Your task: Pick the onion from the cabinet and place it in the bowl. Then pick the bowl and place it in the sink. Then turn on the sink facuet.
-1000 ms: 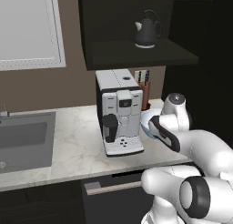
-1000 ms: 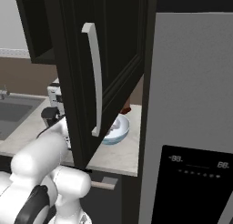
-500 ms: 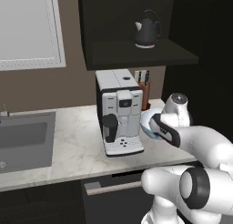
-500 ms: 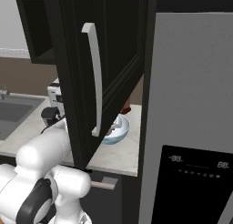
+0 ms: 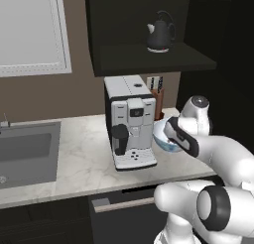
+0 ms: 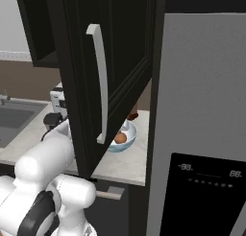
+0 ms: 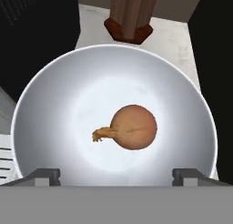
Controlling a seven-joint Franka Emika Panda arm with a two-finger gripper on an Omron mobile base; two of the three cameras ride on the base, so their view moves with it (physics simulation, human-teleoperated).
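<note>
**Onion sitting in the bowl**

The small orange-brown onion (image 7: 134, 126) is lying mid-frame inside the wide white bowl (image 7: 50, 104), while the dark two-finger gripper (image 7: 116, 175) is hovering above, fingertips (image 7: 45, 174) spread wide, gripping nothing.

Onion (image 6: 120, 138) resting in bowl (image 6: 129, 138) on pale counter (image 6: 126, 164), partly hidden behind open dark cabinet door (image 6: 108, 72); sink (image 6: 12, 119) far left, grey fridge (image 6: 202, 120) right.

Arm (image 5: 218, 153) bent fwd, wrist (image 5: 196, 111) turned down. Gripper (image 7: 116, 175) w/ 2 fingertips (image 7: 44, 174) spread wide, nothing betw. them.
</note>
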